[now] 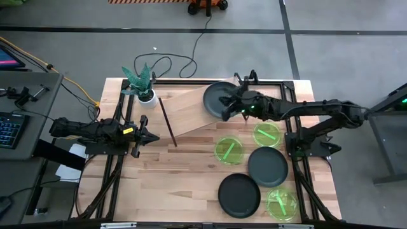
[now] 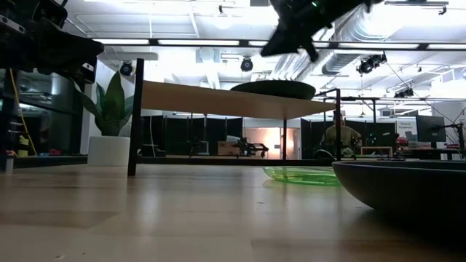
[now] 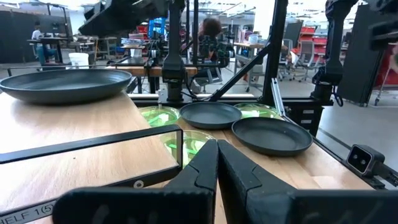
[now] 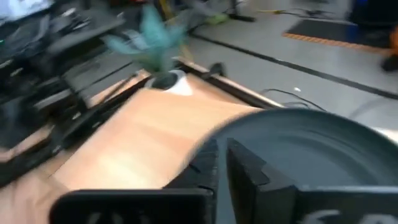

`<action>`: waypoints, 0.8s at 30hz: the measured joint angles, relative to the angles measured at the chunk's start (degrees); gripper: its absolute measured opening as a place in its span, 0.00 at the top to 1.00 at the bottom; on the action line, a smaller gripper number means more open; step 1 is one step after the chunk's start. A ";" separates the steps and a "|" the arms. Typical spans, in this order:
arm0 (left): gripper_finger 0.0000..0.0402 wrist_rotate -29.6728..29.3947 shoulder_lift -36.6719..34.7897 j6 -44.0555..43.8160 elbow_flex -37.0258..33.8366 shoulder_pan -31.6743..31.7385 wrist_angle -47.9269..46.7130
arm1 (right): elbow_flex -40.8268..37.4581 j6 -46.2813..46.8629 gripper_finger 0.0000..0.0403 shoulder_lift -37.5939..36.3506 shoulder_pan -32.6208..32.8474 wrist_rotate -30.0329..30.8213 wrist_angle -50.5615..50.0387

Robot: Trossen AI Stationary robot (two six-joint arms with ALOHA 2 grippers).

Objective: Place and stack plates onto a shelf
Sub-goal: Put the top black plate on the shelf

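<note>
One dark grey plate (image 1: 215, 95) (image 2: 273, 89) lies flat on the right part of the shelf (image 1: 187, 107) (image 2: 211, 100). My right gripper (image 1: 224, 111) (image 2: 291, 52) hovers just above this plate's near rim, clear of it. In the right wrist view the gripper (image 4: 222, 158) shows a narrow gap between its fingers. On the tabletop lie two more grey plates (image 1: 268, 166) (image 1: 239, 195) and three green plates (image 1: 267, 133) (image 1: 229, 151) (image 1: 282, 203). My left gripper (image 1: 152, 137) (image 3: 217, 162) is shut and waits left of the shelf.
A potted plant (image 1: 146, 95) (image 2: 109, 149) stands at the shelf's left far corner. The shelf's black leg (image 1: 168, 124) (image 2: 135, 116) stands between my left gripper and the plates. Black frame rails run along the table's left and right sides. The shelf's left half is bare wood.
</note>
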 joint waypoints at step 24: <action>1.00 0.00 0.00 0.00 0.00 -0.02 -0.02 | 36.08 -19.67 1.00 31.98 4.16 5.15 -28.31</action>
